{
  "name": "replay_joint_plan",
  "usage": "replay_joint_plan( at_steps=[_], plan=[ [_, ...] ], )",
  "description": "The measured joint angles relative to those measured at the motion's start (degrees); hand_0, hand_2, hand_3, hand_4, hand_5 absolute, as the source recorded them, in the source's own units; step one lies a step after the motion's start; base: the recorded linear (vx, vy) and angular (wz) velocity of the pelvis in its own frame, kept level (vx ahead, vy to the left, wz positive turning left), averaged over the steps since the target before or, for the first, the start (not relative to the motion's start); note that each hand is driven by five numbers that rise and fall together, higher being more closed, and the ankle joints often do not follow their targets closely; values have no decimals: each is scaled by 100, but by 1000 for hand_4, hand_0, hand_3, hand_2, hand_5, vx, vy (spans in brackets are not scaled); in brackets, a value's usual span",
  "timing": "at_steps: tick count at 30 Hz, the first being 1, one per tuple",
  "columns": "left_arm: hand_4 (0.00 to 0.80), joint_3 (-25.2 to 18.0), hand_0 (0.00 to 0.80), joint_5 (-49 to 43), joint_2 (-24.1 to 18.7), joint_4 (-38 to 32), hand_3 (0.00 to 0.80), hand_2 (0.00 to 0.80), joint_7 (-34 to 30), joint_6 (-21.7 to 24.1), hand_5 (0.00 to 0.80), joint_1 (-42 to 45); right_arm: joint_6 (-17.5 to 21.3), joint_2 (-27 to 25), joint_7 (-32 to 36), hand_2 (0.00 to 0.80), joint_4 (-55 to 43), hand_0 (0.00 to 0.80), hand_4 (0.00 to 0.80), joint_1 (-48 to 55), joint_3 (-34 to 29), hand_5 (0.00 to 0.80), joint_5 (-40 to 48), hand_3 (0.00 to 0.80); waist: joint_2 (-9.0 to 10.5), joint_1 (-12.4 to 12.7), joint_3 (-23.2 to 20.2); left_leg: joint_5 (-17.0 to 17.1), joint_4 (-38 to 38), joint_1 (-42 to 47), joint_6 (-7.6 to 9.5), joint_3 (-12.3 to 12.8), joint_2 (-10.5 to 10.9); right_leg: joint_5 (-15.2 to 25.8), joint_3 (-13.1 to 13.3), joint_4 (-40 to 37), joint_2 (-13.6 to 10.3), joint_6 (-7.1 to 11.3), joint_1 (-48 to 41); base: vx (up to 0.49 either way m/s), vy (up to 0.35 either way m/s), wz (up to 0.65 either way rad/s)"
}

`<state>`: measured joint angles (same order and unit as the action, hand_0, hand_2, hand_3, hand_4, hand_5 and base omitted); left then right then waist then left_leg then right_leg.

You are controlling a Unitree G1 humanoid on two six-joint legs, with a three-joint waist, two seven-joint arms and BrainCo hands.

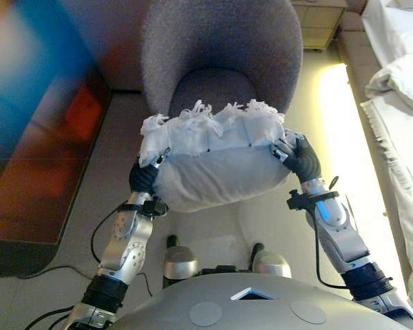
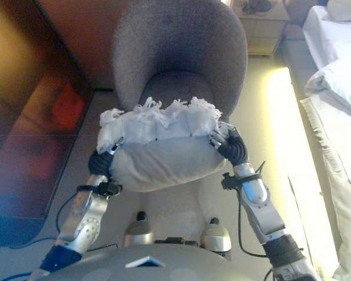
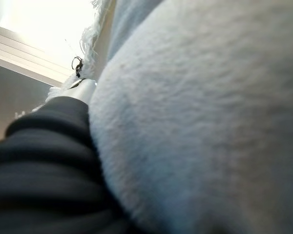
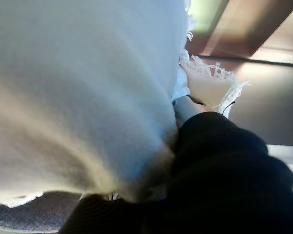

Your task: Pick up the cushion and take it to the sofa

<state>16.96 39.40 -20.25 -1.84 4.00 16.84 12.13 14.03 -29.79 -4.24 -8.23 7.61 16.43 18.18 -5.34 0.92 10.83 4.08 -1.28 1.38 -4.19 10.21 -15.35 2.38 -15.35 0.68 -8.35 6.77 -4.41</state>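
Observation:
A white cushion (image 1: 213, 165) with a frayed fringe along its top edge hangs in the air between my two hands, just in front of the grey round-backed sofa chair (image 1: 220, 41). My left hand (image 1: 146, 175) grips its left end and my right hand (image 1: 301, 159) grips its right end, fingers curled into the fabric near the fringe. In the left wrist view the cushion (image 3: 210, 122) fills the picture beside the dark cover of the left hand (image 3: 39, 161). The right wrist view shows the same cushion (image 4: 73, 87) pressed against the right hand (image 4: 219, 161). The chair's seat (image 2: 175, 85) lies behind the cushion.
A bed with white linen (image 1: 399, 89) runs along the right side. A light wooden nightstand (image 1: 320, 20) stands at the back right. A dark glossy cabinet front (image 1: 41, 137) lines the left. Beige carpet (image 1: 337, 110) lies between chair and bed.

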Motion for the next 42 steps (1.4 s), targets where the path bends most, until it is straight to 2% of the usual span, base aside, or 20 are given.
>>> replay_joint_plan(
  at_steps=[2,4,7,9,14,17,22,29,31,32,34,35,36,37,38,39,40,41,42],
  plan=[
    [800,-16,800,0,21,0,800,800,7,0,800,34,2,-1,57,800,1,800,800,3,-9,800,6,800,9,8,25,-232,-136,-106,-103,-403,169,-113,135,304,-81,-3,244,-29,-89,-27],
    [800,-33,800,-3,43,-25,800,800,4,0,800,134,25,-26,165,800,-25,800,800,46,-16,800,5,800,26,23,39,-335,-316,-145,-77,-616,331,-186,370,559,-145,48,393,-15,-42,-48],
    [800,-33,800,-20,75,-27,800,800,2,0,800,118,77,-11,183,800,-25,800,800,74,-35,800,-1,800,166,-48,50,-283,-118,-54,-7,-625,593,-187,529,621,-357,167,471,28,53,-20],
    [800,-29,800,-25,59,-26,800,800,30,-2,800,76,81,72,111,800,-24,800,800,72,-37,800,-5,800,240,-48,27,-122,74,134,35,-624,689,-75,544,404,-397,252,319,13,19,-1],
    [800,-48,800,-38,26,-31,800,800,147,42,800,11,82,290,78,800,-23,800,800,64,-37,800,-40,800,406,-1,-101,13,402,338,-145,-709,767,174,493,-342,-380,342,-161,3,-3,13],
    [800,-89,800,-43,-5,-33,800,800,191,59,800,12,82,408,81,800,-23,800,800,39,-25,800,-69,800,503,4,-179,71,579,476,-237,-709,781,265,448,-588,-367,336,-359,6,-28,7],
    [800,-96,800,-47,-9,-34,800,800,190,106,800,7,83,456,82,800,-23,800,800,36,-29,800,-69,800,590,-11,-286,77,619,510,-247,-699,779,258,461,-589,-359,340,-359,12,-42,-2],
    [800,-96,800,-46,-6,-34,800,800,186,110,800,9,83,438,81,800,-22,800,800,37,-27,800,-71,800,547,-14,-341,44,502,474,-211,-608,716,248,549,-570,-311,340,-304,-28,-92,-5],
    [800,-98,800,-44,4,-33,800,800,184,164,800,8,95,425,80,800,-4,800,800,-8,-1,800,-71,800,526,1,-324,-112,49,181,-197,-568,563,104,557,-163,-218,230,-28,-72,-156,-8],
    [800,-112,800,-43,-25,-31,800,800,183,211,800,7,98,428,80,800,30,800,800,-76,27,800,-72,800,529,0,-285,-197,-238,4,-126,-539,484,-79,565,244,-173,170,220,0,-87,-3],
    [800,-108,800,-43,3,-6,800,800,172,228,800,7,148,406,78,800,125,800,800,-147,29,800,-72,800,539,10,-145,-386,-666,-124,189,-500,408,-458,654,950,-162,47,530,86,-10,-7],
    [800,-94,800,-44,63,39,800,800,161,228,800,12,165,402,77,800,189,800,800,-175,29,800,-72,800,511,17,-96,-512,-826,-140,374,-474,405,-513,700,1069,-173,17,560,161,43,-24],
    [800,-89,800,-44,127,82,800,800,138,228,800,15,176,374,76,800,196,800,800,-178,41,800,-72,800,492,16,-56,-728,-929,-190,418,-494,478,-494,769,1088,-194,9,621,241,75,-36],
    [800,-92,800,-44,139,81,800,800,128,232,800,14,211,341,76,800,191,800,800,-193,32,800,-73,800,410,34,-44,-879,-885,-205,329,-559,549,-430,865,1001,-183,55,675,234,75,-53],
    [800,-107,800,-40,165,50,800,800,129,245,800,-13,237,297,79,800,186,800,800,-249,35,800,-78,800,225,187,-19,-876,-783,-242,210,-504,418,-616,897,1713,-83,120,903,294,91,-61],
    [800,-120,800,-42,45,-19,800,800,132,264,800,-2,233,320,81,800,183,800,800,-269,57,800,-91,800,310,259,-15,-854,-744,-282,90,-414,486,-1291,932,2919,-14,-113,1247,300,79,-46],
    [800,-128,800,-41,-114,-99,800,800,153,273,800,-7,234,338,82,800,172,800,800,-282,83,800,-123,800,542,300,34,-828,-755,-224,-143,-407,652,-1868,917,3080,-29,-272,1131,309,71,-2],
    [800,-87,800,-45,19,4,800,800,174,276,800,-96,234,280,85,800,207,800,800,-310,60,800,-129,800,392,270,248,-552,-1178,-320,-131,-504,571,-1910,992,2621,158,-555,736,313,56,22],
    [800,8,800,-42,67,52,800,800,197,272,800,-73,202,260,69,800,211,800,800,-252,32,800,-129,800,342,291,286,-599,-1345,-416,-207,-430,713,-1794,1151,2327,215,-560,632,292,39,24]
  ],
)
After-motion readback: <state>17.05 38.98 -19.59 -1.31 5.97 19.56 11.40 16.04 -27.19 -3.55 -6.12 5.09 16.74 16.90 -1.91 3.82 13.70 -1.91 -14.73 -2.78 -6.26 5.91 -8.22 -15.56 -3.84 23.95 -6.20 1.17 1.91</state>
